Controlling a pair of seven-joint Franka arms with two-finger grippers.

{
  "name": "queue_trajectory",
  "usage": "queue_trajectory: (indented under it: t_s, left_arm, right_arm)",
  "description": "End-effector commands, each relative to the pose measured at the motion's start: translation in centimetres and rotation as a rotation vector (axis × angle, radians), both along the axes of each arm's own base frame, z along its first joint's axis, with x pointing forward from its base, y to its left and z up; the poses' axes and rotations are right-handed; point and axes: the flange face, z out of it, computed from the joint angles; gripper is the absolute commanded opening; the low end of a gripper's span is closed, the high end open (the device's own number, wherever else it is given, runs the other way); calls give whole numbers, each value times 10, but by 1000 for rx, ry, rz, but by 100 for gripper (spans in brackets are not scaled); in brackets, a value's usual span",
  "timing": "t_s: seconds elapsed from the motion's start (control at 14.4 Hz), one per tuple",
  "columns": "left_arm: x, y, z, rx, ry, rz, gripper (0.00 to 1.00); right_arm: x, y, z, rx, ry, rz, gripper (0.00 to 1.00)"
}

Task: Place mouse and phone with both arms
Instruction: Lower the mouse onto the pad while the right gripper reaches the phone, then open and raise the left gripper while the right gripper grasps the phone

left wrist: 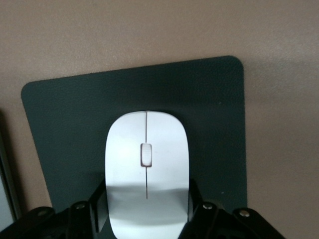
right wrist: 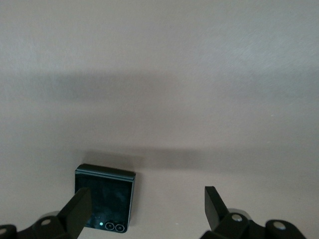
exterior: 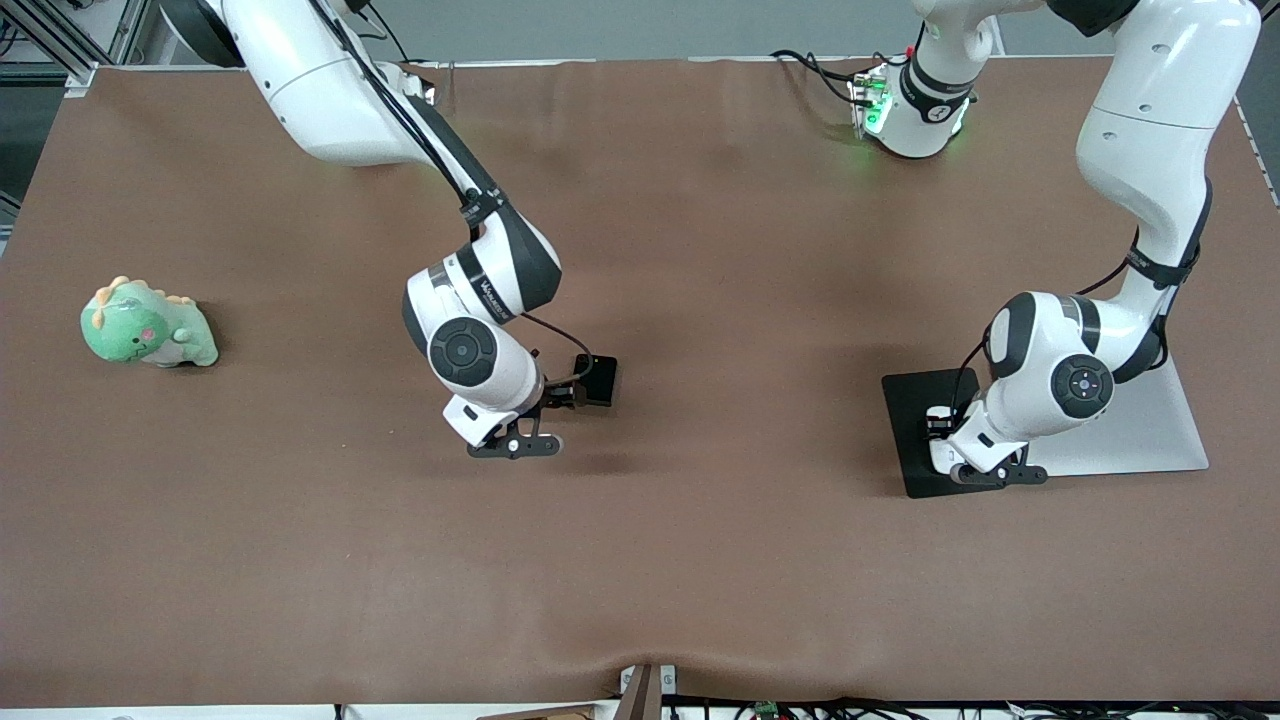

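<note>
**benchrat:** Working from the camera side of the table outward, where's everything at?

**twoarms_tom:** The left gripper is down over the middle of the dark pad. The mouse lies flat on that pad with the gripper straddling its rear half, one jaw on each side. I honestly can't tell if it's pinching the mouse or has let go. A pale grey slab sits right beside the pad, toward the left arm's end of the table.

**benchrat:** And the phone?

**twoarms_tom:** The phone is flat on the bare brown table, glossy face up, with the camera dots on the edge toward the wrist. The right gripper hangs low over the table around the middle. It's spread wide with nothing in it. One finger overlaps the phone's corner in the right wrist view, and the rest of the phone sits in the gap. Can't pick the phone out for sure in the front view.

**benchrat:** Anything else out there?

**twoarms_tom:** There's a green dino plush a bit farther from the camera, toward the right arm's end. Farthest out is the left arm's base, glowing green.
</note>
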Motion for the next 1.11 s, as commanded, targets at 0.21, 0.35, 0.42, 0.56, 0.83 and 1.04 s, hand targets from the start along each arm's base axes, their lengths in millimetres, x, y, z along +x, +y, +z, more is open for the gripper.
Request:
queue_trajectory:
  t_s: [0.21,0.35,0.42,0.56,0.83,1.04]
  left_arm:
    - [10,-9,66,17,-84,-32,100]
    - [18,0,125,45,-97,-22,100]
    - [22,4,156,57,-101,-15,100]
    - [30,11,218,73,-107,11,100]
    - [24,23,326,104,-57,37,100]
    - [8,32,396,116,-122,21,100]
  right_arm:
    - [-24,47,-31,37,23,-23,100]
    - [-28,48,-43,35,38,-28,100]
    - [-31,53,-44,35,39,-23,100]
    - [-32,53,-49,28,47,-65,100]
    - [-38,58,-61,12,61,-125,100]
    - [-40,62,-68,11,57,-150,100]
